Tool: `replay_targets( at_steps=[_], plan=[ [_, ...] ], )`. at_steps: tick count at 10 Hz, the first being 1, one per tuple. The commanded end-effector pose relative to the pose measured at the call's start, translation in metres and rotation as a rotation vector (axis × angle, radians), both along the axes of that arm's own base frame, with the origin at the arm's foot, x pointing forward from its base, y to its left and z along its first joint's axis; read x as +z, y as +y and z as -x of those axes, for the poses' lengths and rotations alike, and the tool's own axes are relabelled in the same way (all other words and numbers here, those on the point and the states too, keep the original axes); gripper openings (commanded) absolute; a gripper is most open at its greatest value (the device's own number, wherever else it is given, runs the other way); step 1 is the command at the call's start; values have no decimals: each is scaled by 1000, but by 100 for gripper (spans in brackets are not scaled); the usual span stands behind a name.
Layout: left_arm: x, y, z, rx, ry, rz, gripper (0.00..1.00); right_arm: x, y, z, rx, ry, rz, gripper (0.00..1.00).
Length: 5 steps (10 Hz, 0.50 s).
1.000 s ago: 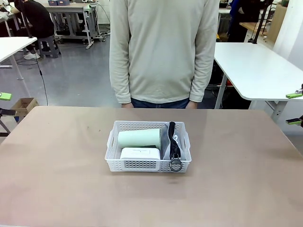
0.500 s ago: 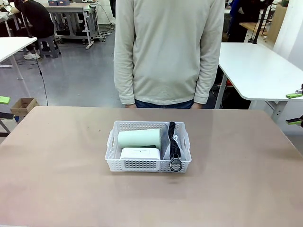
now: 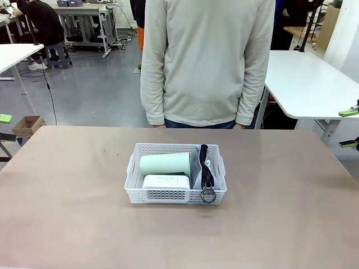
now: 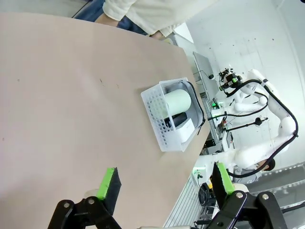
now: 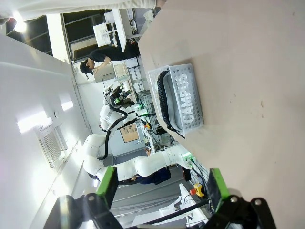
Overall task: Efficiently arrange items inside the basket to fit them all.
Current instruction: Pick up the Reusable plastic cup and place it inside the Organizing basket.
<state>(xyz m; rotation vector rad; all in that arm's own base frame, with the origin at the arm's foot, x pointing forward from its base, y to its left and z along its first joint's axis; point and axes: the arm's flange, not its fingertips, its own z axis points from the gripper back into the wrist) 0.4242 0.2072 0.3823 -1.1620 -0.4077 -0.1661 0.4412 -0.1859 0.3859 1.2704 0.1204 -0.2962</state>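
The white lattice basket [image 3: 168,195] sits mid-table. Inside it, the pale green cup [image 3: 165,163] lies on its side along the far wall, with the small white box [image 3: 165,182] in front of it. The grey pouch [image 3: 196,168] stands on edge at the right end, its black strap [image 3: 205,168] on top and its ring [image 3: 208,195] hanging over the near rim. In the left wrist view a black item [image 4: 178,119], likely the stapler, is wedged between the cup [image 4: 177,100] and the box [image 4: 187,130]. My left gripper [image 4: 165,183] and right gripper [image 5: 162,183] both stand open and empty, far from the basket [image 5: 193,76].
A person in a cream sweater [image 3: 205,61] stands at the far table edge behind the basket, arms hanging down. The brown tabletop [image 3: 67,196] is bare on both sides of the basket. White tables stand beyond at left and right.
The person has shifted a little to the picture's right. The basket, its contents and both grippers have not moved.
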Motion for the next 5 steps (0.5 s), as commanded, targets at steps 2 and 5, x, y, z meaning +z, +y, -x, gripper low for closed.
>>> replay_targets(
  at_steps=[2, 5],
  plan=[
    [2, 0, 1, -3, -4, -4, 100, 3, 1, 2, -4, 0, 1, 100],
    [2, 0, 1, -3, -4, -4, 100, 3, 1, 2, -4, 0, 1, 100]
  ],
)
